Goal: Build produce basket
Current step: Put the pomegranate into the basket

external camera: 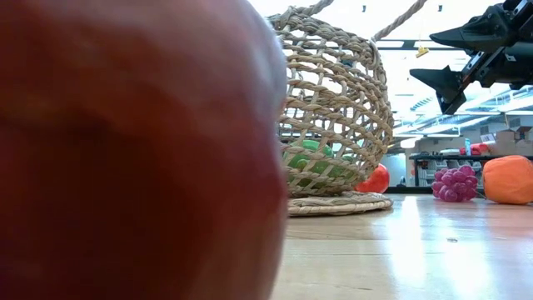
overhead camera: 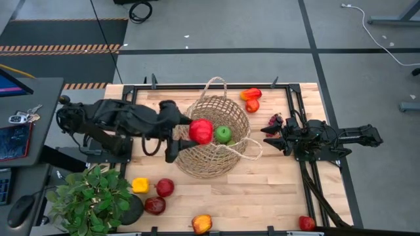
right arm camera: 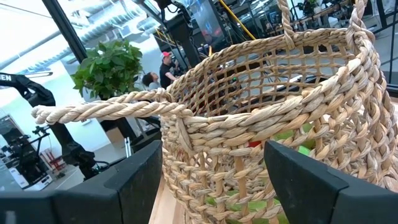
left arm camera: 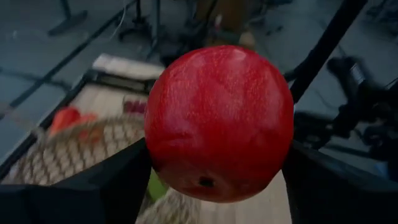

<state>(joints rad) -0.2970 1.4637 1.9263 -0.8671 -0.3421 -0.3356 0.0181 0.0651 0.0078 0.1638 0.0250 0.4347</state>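
Basket [overhead camera: 213,137] sits mid-surface, green apple [overhead camera: 224,134] inside. My left end effector [overhead camera: 186,133] grips a red apple [overhead camera: 201,131] over its rim. My right end effector [overhead camera: 274,136] hovers open just beside the basket; purple grapes [overhead camera: 274,120] lie nearby.

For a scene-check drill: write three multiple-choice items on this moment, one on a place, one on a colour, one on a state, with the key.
1. Where is the red apple?
A. On the table by the plant
B. Above the basket's rim, in the left gripper
C. Beside the grape bunch

2. What colour is the fruit lying inside the basket?
A. Green
B. Purple
C. Yellow

3. How is the right gripper?
A. Shut on a handle
B. Holding a pepper
C. Open, holding nothing

Key: B, the left gripper holds it at the rim; A, a green apple lies inside; C, its fingers stand apart beside the basket, empty.
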